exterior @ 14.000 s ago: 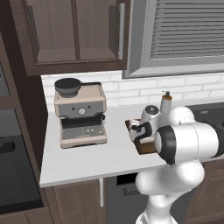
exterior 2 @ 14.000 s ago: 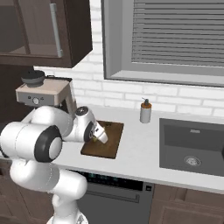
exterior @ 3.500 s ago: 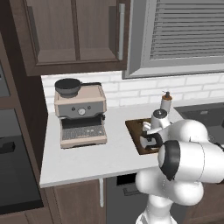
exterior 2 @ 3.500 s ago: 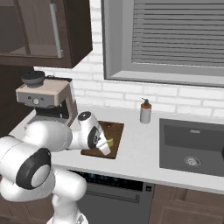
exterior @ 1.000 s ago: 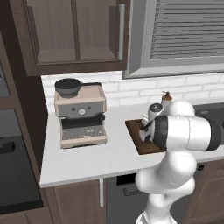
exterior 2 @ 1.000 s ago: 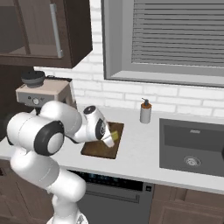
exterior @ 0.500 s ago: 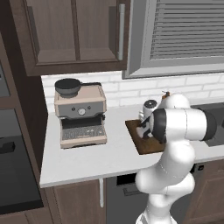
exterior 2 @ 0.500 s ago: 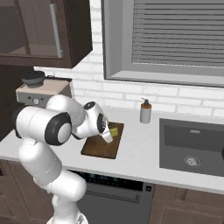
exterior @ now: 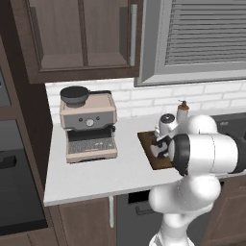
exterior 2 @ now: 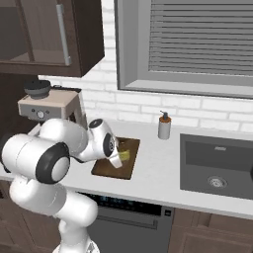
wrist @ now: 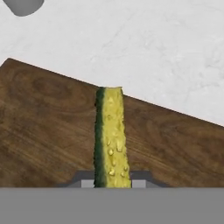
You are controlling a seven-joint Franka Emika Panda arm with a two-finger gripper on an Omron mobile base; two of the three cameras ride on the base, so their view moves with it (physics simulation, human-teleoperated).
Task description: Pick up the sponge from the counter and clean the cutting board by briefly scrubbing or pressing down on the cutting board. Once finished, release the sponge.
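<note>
My gripper [wrist: 113,181] was clamped on the sponge [wrist: 111,135], held edge-on over the board [wrist: 48,127] near its right edge. Best I pressed straight down, scrubbed briefly, stayed on the board.

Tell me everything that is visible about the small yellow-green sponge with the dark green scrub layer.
The small yellow-green sponge with a dark green scrub layer is a thin rectangular block with a rough, porous yellow body and a dark green layer along one side. It stands on edge, clamped between the shut two-finger gripper, over the dark brown wooden cutting board. In the right base view it shows yellow near the board's far right part.
</note>
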